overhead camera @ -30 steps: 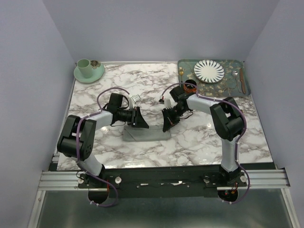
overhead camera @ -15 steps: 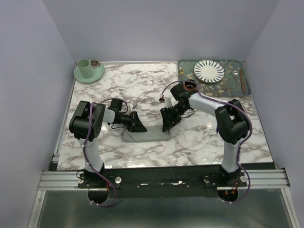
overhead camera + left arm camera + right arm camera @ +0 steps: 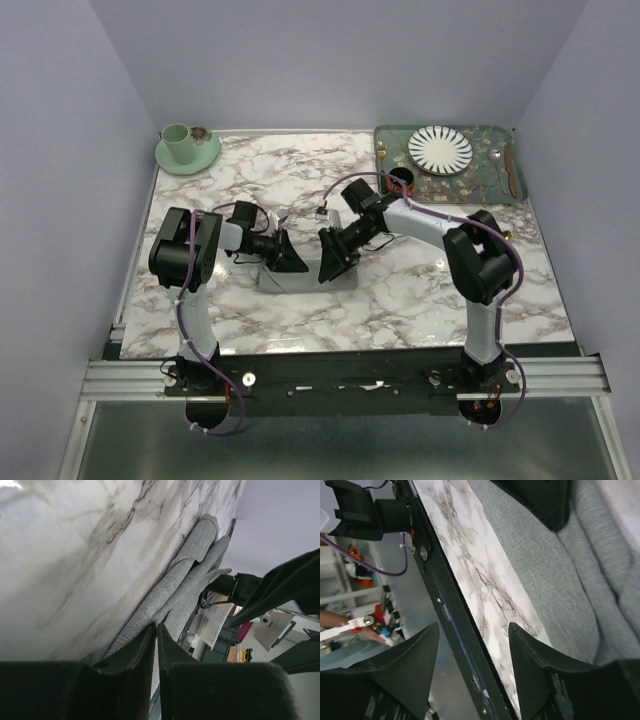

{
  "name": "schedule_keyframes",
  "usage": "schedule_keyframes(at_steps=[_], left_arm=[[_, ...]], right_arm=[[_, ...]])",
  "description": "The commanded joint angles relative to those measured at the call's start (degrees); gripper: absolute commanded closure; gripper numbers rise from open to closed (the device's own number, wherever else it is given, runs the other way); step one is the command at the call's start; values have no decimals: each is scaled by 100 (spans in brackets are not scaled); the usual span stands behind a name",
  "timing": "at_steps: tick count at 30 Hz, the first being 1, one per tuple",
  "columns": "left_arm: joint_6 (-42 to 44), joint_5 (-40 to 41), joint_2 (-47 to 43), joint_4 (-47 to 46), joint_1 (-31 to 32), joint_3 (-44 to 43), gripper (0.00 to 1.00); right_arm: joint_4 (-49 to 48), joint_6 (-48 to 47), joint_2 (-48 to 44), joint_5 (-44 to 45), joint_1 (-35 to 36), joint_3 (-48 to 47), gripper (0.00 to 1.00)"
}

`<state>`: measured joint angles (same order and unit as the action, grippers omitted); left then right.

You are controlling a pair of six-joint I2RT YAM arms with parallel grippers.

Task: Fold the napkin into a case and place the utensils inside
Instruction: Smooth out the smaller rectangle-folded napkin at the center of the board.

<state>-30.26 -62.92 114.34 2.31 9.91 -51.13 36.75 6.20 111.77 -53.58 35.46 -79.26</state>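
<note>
The grey napkin (image 3: 300, 281) lies folded into a narrow strip on the marble table, between my two grippers. In the left wrist view its layered folds (image 3: 192, 567) run away from the fingertips. My left gripper (image 3: 287, 257) (image 3: 156, 625) sits at the strip's middle, jaws nearly together and pinching the cloth edge. My right gripper (image 3: 329, 261) (image 3: 474, 627) hovers over the strip's middle, open and empty, with the napkin (image 3: 545, 565) beside it. The utensils (image 3: 505, 168) lie on both sides of the tray.
A green patterned tray (image 3: 392, 137) at the back right holds a striped plate (image 3: 440, 148), a small gold fork (image 3: 381, 150) and a dark round cup (image 3: 402, 179). A green cup on a saucer (image 3: 181, 146) stands at the back left.
My right gripper opened, let go of the napkin's right end and moved left over the strip. My left gripper closed onto the cloth as it moved down.
</note>
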Motion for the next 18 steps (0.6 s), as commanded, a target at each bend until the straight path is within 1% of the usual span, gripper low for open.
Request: schedule_keyframes(at_steps=[1, 3, 4, 6, 7, 8, 10, 11, 14, 16, 18], left_arm=[[767, 974, 369, 498, -112, -239, 79], [907, 730, 299, 508, -121, -309, 76], [978, 606, 238, 516, -121, -318, 71], [1109, 203, -86, 525, -121, -310, 66], [1310, 88, -236, 569, -121, -301, 61], [1417, -1, -585, 630, -121, -292, 58], [1610, -167, -921, 858, -121, -283, 54], [1576, -264, -1227, 903, -121, -274, 53], [1314, -450, -1755, 859, -86, -11, 54], [1251, -528, -1898, 833, -16, 313, 54], [1294, -546, -1837, 789, 11, 646, 55]], right_arm=[[-493, 531, 969, -328, -109, 87, 38], [-660, 839, 1389, -433, -294, 87, 39], [-687, 900, 1487, -469, -338, 104, 39], [-696, 1015, 1646, -530, -417, 148, 41], [-696, 1041, 1725, -539, -426, 157, 41], [-713, 1111, 1752, -539, -435, 148, 41], [-740, 1173, 1813, -557, -435, 131, 43], [-748, 1226, 1840, -566, -444, 131, 43], [-766, 1252, 1849, -557, -435, 165, 44], [-766, 1261, 1858, -557, -444, 183, 44], [-810, 1305, 1866, -548, -453, 209, 44]])
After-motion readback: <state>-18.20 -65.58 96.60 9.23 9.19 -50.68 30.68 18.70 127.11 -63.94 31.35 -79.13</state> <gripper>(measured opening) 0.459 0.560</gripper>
